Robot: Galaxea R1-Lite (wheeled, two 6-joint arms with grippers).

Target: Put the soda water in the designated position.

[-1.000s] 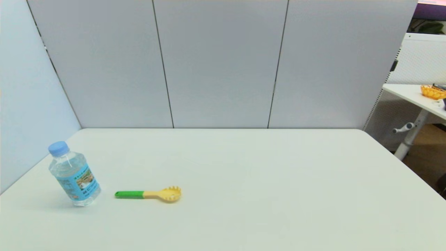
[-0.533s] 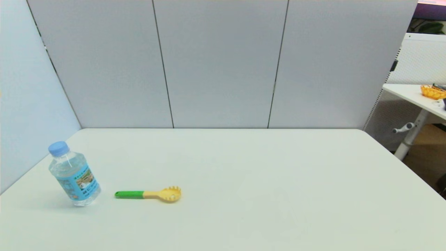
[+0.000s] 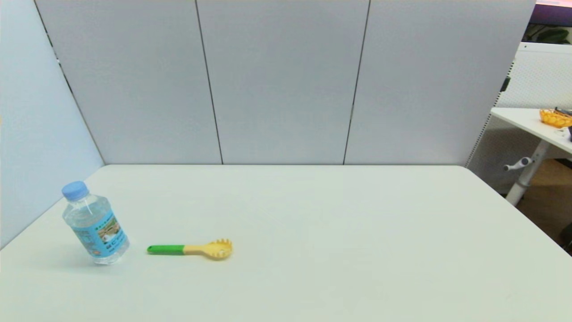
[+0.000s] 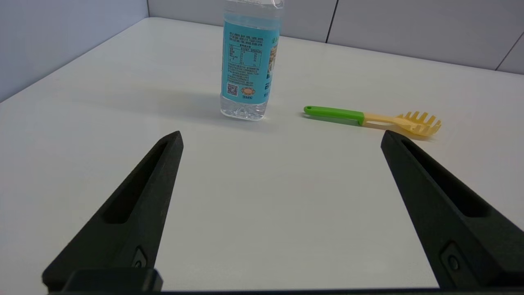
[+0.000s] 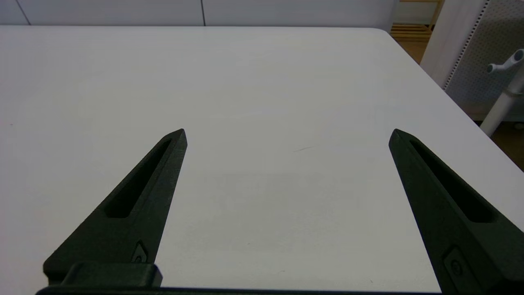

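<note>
The soda water (image 3: 95, 223) is a small clear bottle with a light blue cap and blue label, standing upright at the table's left side. It also appears in the left wrist view as the soda water (image 4: 250, 69), some way ahead of my left gripper (image 4: 281, 138), whose fingers are wide open and empty. My right gripper (image 5: 287, 135) is open too, over bare table with nothing between its fingers. Neither arm shows in the head view.
A pasta spoon (image 3: 191, 249) with a green handle and yellow head lies flat just right of the bottle, also seen as the pasta spoon (image 4: 370, 119). Grey partition panels (image 3: 277, 80) close the table's back and left. The table's right edge (image 3: 518, 210) drops off to the floor.
</note>
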